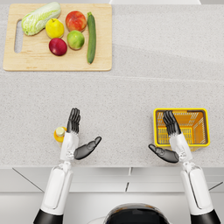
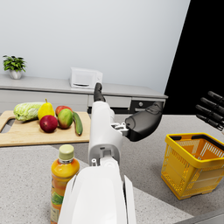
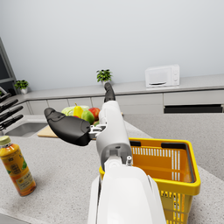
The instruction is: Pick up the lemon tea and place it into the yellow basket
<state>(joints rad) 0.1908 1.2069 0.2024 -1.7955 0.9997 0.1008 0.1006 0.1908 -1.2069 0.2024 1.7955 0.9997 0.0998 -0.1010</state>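
Left hand (image 1: pixel 75 136) spread, empty, just beside lemon tea (image 1: pixel 59 134), lower left; right hand (image 1: pixel 171 139) likewise empty. Yellow basket (image 1: pixel 181 111) unfilled; grasp, transfer remain.

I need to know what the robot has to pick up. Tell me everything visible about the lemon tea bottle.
The orange lemon tea bottle looks like clear plastic filled with orange drink, with a pale green screw cap and a yellow-green printed label. It stands upright on the speckled grey countertop, cap closed, just outside the open left robot hand, which does not touch it. The yellow basket sits far across, near the right arm.
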